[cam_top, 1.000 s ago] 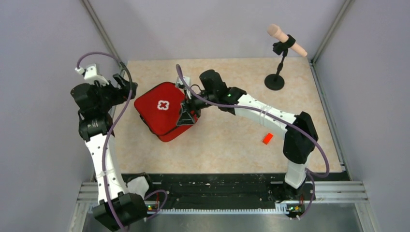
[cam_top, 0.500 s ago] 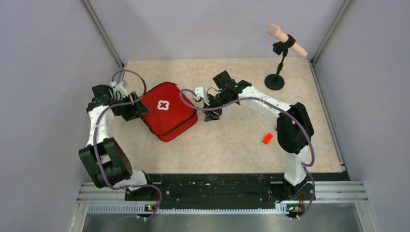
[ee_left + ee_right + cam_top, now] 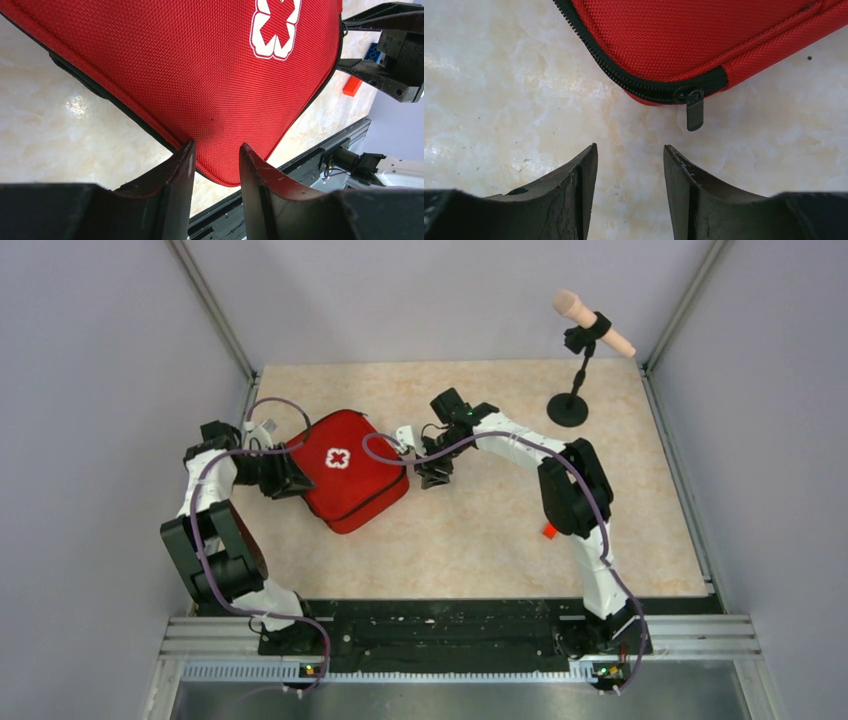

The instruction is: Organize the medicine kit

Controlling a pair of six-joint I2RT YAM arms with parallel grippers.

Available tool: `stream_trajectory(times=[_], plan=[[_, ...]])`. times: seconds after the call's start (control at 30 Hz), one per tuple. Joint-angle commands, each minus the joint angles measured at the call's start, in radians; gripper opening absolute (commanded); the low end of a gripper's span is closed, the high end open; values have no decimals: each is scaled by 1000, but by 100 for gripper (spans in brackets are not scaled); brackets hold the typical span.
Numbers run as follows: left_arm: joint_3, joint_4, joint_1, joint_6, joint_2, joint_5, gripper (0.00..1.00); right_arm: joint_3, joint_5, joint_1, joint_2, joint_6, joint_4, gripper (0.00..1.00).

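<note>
Though both agape, left gripper astride medicine kit corner — right gripper just beside.

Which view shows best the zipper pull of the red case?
The right wrist view: the small black zipper pull lies sharp at the corner of the red fabric medicine kit. In the top external view it is too small; the left wrist view shows only its lid.
</note>
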Motion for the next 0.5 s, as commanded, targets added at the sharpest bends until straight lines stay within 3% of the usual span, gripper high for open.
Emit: stream_trajectory(times=[0.0,0.33,0.47], plan=[[20,-26,4,36,19,21,42,57,-69,-10,21,-10,62,51],[-2,-14,3,43,31,23,40,92,-49,-19,93,94,195,57],[-11,-15,3,49,24,34,38,112,-124,-32,103,110,205,55]])
